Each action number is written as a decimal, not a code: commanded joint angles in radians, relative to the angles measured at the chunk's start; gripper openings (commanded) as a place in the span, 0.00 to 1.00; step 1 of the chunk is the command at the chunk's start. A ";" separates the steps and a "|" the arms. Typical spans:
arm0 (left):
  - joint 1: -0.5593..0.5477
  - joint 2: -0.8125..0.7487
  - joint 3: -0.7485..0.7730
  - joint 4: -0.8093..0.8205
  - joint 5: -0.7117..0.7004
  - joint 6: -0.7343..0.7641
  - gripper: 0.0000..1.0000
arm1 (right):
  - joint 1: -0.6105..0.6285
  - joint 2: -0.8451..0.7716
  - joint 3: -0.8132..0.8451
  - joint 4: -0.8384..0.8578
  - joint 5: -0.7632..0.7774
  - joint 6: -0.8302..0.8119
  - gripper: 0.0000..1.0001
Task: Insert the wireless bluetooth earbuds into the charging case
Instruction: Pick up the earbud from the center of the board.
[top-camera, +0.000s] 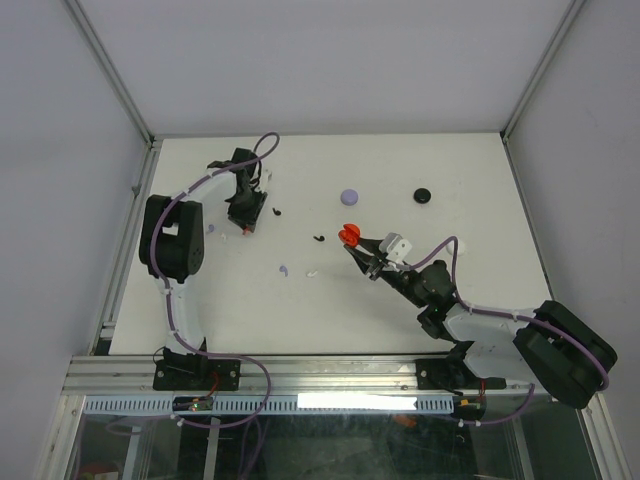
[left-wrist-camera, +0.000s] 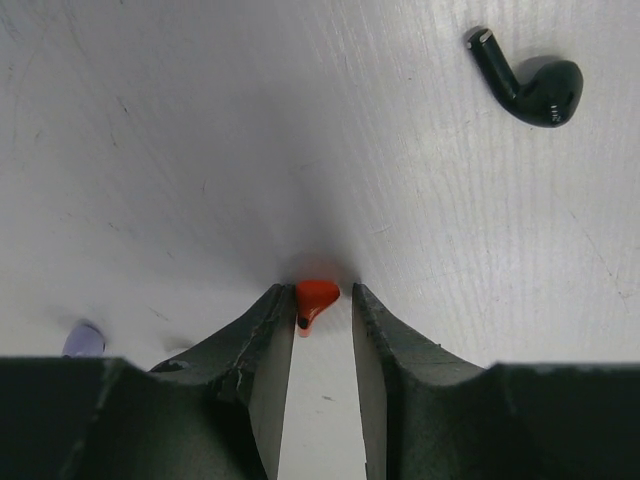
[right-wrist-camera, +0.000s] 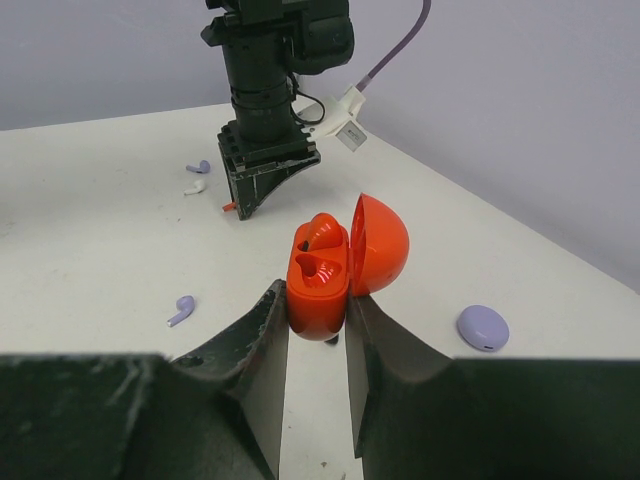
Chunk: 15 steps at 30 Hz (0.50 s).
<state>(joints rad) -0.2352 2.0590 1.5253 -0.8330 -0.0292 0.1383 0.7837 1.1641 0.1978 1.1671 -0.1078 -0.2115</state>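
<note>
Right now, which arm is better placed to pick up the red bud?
Left. The left end effector straddles the red bud, a finger on each side. The right end effector is shut on the open red case, away from the bud.

Red charging case (right-wrist-camera: 318, 285) stands open, red earbud (left-wrist-camera: 317, 298) lying apart.

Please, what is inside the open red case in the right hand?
The red case, its lid open, shows two red hollows. Whether an earbud sits in either I cannot tell: all is one red. The right hand covers its lower sides.
</note>
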 joint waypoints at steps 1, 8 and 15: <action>-0.018 0.000 0.018 -0.003 -0.034 -0.014 0.29 | -0.004 -0.025 -0.007 0.069 0.023 0.006 0.00; -0.030 0.005 0.011 -0.018 -0.046 -0.032 0.21 | -0.004 -0.034 -0.005 0.058 0.021 0.008 0.00; -0.039 -0.068 0.014 -0.006 0.008 -0.089 0.15 | -0.004 -0.045 0.017 0.016 0.003 -0.008 0.00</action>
<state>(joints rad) -0.2600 2.0590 1.5253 -0.8440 -0.0525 0.1001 0.7822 1.1515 0.1921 1.1606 -0.1085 -0.2115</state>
